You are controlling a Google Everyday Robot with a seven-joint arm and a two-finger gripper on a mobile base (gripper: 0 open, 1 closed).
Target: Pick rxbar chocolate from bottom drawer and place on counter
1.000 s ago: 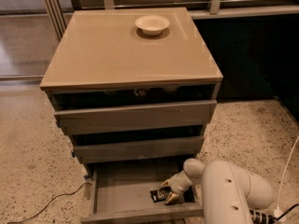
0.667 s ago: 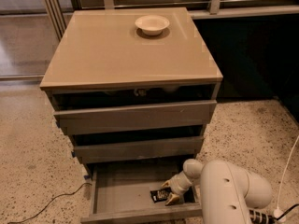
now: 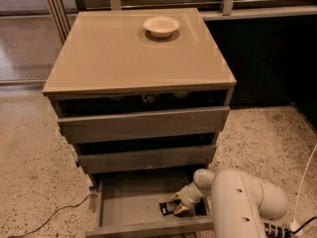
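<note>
The bottom drawer [image 3: 124,205] stands pulled open under the two upper drawers. On its grey floor at the right lies the rxbar chocolate [image 3: 167,208], a small black bar with white lettering. My gripper [image 3: 177,204] reaches down into the drawer from the white arm at the lower right, its yellowish fingertips right at the bar's right end. The fingers sit on either side of that end. The tan counter [image 3: 119,53] tops the cabinet.
A cream bowl [image 3: 161,26] sits at the back of the counter. A dark cable [image 3: 49,217] trails over the speckled floor at the left. A white cable [image 3: 304,192] runs at the right edge. A dark wall panel stands right of the cabinet.
</note>
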